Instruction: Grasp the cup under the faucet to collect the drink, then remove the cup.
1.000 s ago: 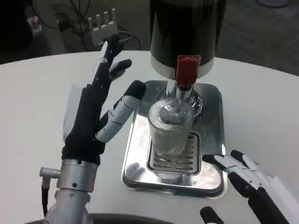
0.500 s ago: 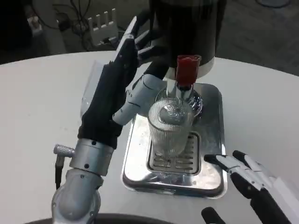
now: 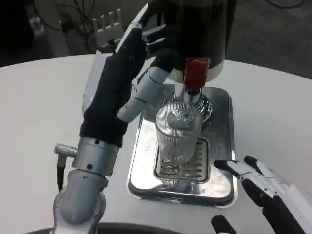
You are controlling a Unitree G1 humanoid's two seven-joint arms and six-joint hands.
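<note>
A ribbed clear glass cup [image 3: 178,131] stands upright on the grate of a steel drip tray [image 3: 146,161], right under the faucet with its red tap handle [image 3: 196,74]. The black drink dispenser [image 3: 195,29] rises behind it. My left hand [image 3: 129,73] is raised to the left of the dispenser, its fingers spread and reaching toward the dispenser body and the faucet; it holds nothing. My right hand [image 3: 265,187] lies at the lower right next to the tray's corner, fingers apart and empty, clear of the cup.
The white round table [image 3: 39,112] spreads out to the left and right of the tray. Cables and a white power strip [image 3: 105,22] lie on the floor beyond the table's far edge.
My left hand has swung up and to the right, from beside the tray's left edge to close against the dispenser above the cup. The right hand has barely moved.
</note>
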